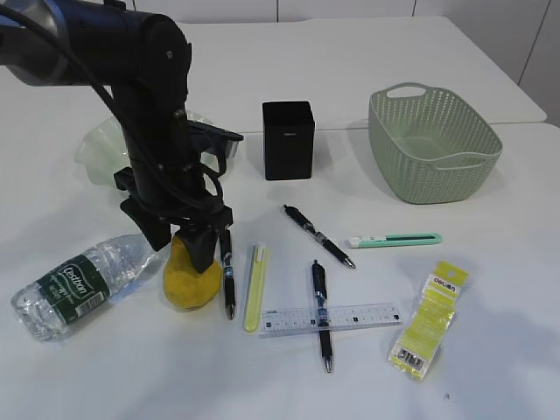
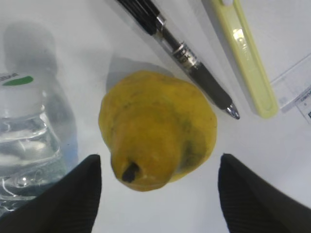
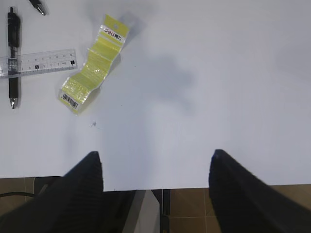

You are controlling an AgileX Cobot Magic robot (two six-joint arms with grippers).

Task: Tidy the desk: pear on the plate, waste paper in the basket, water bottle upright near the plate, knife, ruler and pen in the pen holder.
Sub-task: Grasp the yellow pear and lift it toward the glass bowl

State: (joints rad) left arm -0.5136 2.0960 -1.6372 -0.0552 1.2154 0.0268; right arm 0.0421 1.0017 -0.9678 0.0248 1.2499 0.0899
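I see the white desk (image 1: 490, 350) with everything spread out on it. Basket (image 1: 435, 144), sage green, perforated, sits upright at the far right. Plate (image 1: 94, 144), pale green and wavy-rimmed, is far left, mostly hidden behind my left arm. Bottle (image 1: 74, 284) lies on its side at the near left, clear with a dark green label; I can't see its cap from outside. Holder (image 1: 288, 140), a matte black box, stands at the far centre. Pear (image 2: 158, 128) is yellow with brown mottling and a short dark stem, resting on the desk between the bottle and a black pen (image 2: 194, 65), stem pointing toward my wrist camera. Ruler (image 1: 331, 318), transparent, lies flat at the near centre with a second black pen (image 1: 321, 315) lying across it. A third pen (image 1: 318, 235) lies diagonally below the holder. A pale yellow knife (image 1: 255, 287) lies beside the pear-side pen; a teal knife (image 1: 398, 239) lies below the basket. Paper (image 3: 92, 68), a crumpled yellow strip with a barcode label at one end, lies at the near right.

Left pincer (image 2: 158, 194) is wide apart, hanging right above the pear, one finger on each side of the stem end, not touching it, holding nothing. Right pincer (image 3: 155, 189) is also wide apart and empty, over the bare near edge of the desk, well away from the paper.
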